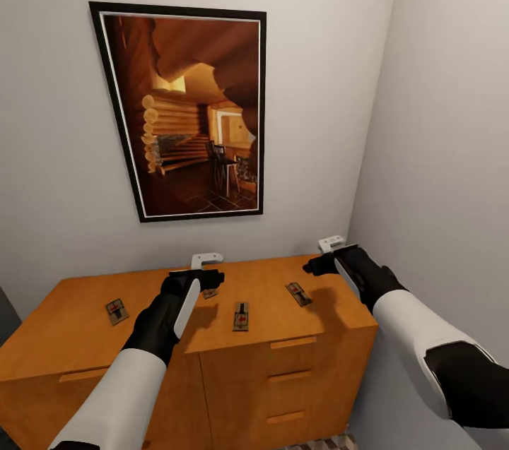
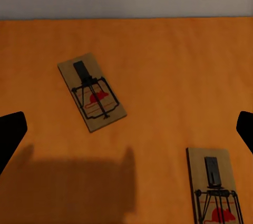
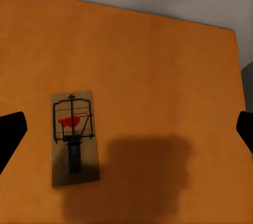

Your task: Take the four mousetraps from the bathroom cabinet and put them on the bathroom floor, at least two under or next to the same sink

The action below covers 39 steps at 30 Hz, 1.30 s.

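The orange-brown cabinet [image 1: 85,337] stands against the wall, with mousetraps lying flat on its top. One mousetrap [image 1: 116,311] is at the left, one [image 1: 241,316] near the front middle, one [image 1: 298,294] at the right. Another mousetrap [image 1: 210,292] peeks out just under my left gripper [image 1: 211,280]. That gripper [image 2: 126,132] hovers open above the top, with a trap [image 2: 92,92] between its fingers' line and a second [image 2: 213,192] off to the side. My right gripper [image 1: 319,265] [image 3: 126,132] hangs open over the right trap [image 3: 75,137]. The bathroom sink is out of view.
A framed picture [image 1: 187,111] of a log interior hangs on the wall behind the cabinet. A side wall [image 1: 452,153] closes in at the cabinet's right end. Drawer fronts with handles [image 1: 286,376] face me. A strip of patterned bathroom floor [image 1: 329,444] shows below.
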### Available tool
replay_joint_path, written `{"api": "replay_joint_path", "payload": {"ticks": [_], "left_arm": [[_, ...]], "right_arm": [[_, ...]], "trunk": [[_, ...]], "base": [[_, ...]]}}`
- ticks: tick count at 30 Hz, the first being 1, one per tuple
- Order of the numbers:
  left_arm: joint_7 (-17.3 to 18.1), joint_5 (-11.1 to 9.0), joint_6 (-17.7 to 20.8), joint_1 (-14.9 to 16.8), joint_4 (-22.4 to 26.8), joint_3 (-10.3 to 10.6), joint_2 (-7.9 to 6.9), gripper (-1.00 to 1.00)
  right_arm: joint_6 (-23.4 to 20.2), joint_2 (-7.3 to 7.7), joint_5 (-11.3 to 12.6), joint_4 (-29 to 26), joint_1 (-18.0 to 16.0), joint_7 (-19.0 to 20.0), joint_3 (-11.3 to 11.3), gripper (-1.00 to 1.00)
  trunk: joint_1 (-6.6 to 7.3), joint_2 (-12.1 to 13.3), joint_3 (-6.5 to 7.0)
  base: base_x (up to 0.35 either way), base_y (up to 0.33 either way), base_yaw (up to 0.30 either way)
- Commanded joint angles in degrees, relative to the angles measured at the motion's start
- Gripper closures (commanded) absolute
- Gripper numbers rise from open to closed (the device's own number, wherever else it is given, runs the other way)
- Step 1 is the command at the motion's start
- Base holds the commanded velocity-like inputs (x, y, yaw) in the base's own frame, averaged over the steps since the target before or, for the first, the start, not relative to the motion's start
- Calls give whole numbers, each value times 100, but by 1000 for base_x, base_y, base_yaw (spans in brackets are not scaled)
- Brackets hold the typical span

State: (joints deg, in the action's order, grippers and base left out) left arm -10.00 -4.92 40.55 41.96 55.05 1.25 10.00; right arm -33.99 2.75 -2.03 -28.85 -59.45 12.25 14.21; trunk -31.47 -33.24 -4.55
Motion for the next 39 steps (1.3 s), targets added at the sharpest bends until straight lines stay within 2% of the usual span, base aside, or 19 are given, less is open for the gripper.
{"api": "replay_joint_path", "payload": {"ticks": [1,5,16,39], "left_arm": [[-46,-52,23,5,6,7,0,-100],[-46,-52,23,5,6,7,0,-100],[-46,-52,23,5,3,7,0,-100],[-46,-52,23,5,-64,7,0,-100]], "right_arm": [[-27,7,-18,-11,-5,35,37,-100],[-28,7,-5,-9,-5,118,62,-100],[-37,7,-17,-7,-5,657,80,-100],[-95,10,8,1,-5,751,83,-100]], "trunk": [[-3,-10,-12],[-3,-10,-12],[-3,-10,-12],[-3,-10,-12]], "base": [[4,0,0],[3,0,0],[148,0,0],[26,0,0]]}}
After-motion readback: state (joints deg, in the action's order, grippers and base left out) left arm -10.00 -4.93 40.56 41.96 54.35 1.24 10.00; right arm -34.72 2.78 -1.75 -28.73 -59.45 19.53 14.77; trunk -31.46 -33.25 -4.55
